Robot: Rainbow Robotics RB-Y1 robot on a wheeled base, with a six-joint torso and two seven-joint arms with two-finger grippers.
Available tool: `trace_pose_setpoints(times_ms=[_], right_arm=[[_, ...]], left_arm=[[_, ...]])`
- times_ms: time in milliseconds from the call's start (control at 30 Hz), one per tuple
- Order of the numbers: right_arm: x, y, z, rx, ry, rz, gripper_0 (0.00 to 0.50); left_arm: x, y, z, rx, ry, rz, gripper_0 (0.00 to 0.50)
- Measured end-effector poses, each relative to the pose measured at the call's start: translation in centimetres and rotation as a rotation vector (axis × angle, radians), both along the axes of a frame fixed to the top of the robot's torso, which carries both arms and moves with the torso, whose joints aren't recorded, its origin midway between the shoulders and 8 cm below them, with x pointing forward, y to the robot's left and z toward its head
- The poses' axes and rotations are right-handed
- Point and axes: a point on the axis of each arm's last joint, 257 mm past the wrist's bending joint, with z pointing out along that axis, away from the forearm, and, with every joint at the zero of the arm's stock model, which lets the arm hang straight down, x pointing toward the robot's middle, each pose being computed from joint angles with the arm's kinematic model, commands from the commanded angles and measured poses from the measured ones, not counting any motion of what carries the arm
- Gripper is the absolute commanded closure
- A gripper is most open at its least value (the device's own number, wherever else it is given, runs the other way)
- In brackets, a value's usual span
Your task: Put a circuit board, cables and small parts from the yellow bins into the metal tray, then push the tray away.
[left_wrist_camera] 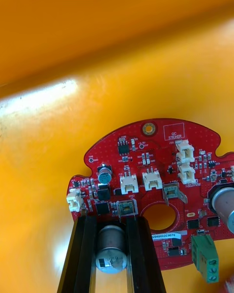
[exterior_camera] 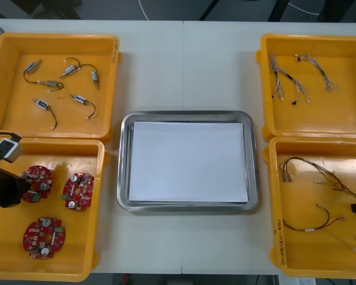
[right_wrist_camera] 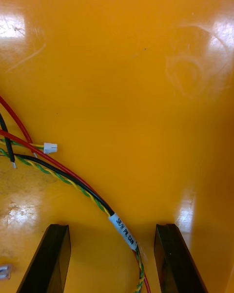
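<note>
Inside its near bin (exterior_camera: pixel 77 252), left gripper (left_wrist_camera: pixel 112 224) clamps flat-lying circuit board (left_wrist_camera: pixel 200 133).

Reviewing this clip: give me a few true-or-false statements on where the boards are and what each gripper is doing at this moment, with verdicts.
1. The metal tray holds a board. False: all three circuit boards lie in the near-left bin.
2. The left gripper is shut on a circuit board. True: its fingers clamp a metal cylinder on that board.
3. The right gripper is shut on a cable. False: it is open over the near-right bin, and a green and yellow cable runs between its fingers.
4. The far-left bin holds small metal parts. True.
</note>
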Motion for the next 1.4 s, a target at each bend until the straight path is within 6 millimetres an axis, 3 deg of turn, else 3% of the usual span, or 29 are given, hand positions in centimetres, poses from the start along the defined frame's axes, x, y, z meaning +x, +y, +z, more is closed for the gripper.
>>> trace_pose_setpoints(times_ms=[167, 200, 267, 333, 633, 900, 1100, 1400], right_arm=[[0.0, 0.0, 0.0, 0.000, -0.001, 0.000, 0.000], [0.0, 0.0, 0.0, 0.000, -0.001, 0.000, 0.067], [0.0, 0.0, 0.0, -0.001, -0.001, 0.001, 0.354], [0.0, 0.0, 0.0, -0.003, -0.001, 0.005, 0.490], [-0.2, -0.1, -0.1, -0.006, 0.003, 0.007, 0.500], [-0.1, -0.1, -0.1, -0.009, 0.002, 0.009, 0.500], [-1.3, -0.3, 0.5, -0.012, 0.049, 0.012, 0.500], [-1.9, -1.3, 6.8, -0.056, 0.040, 0.018, 0.500]], left_arm=[[-1.2, -0.1, 2.2, 0.027, 0.053, -0.028, 0.496], [-1.3, -0.3, 2.6, 0.033, 0.065, -0.036, 0.496], [-1.4, -0.8, 3.5, 0.045, 0.083, -0.060, 0.496], [-1.3, -1.7, 4.6, 0.059, 0.093, -0.091, 0.497], [0.9, -7.6, 8.8, 0.113, 0.084, -0.244, 0.498], [1.9, -15.2, 9.6, 0.066, 0.117, -0.235, 0.496], [2.1, -18.5, 9.9, 0.050, 0.131, -0.220, 0.496], [2.3, -23.4, 9.4, 0.142, 0.104, -0.357, 0.495]])
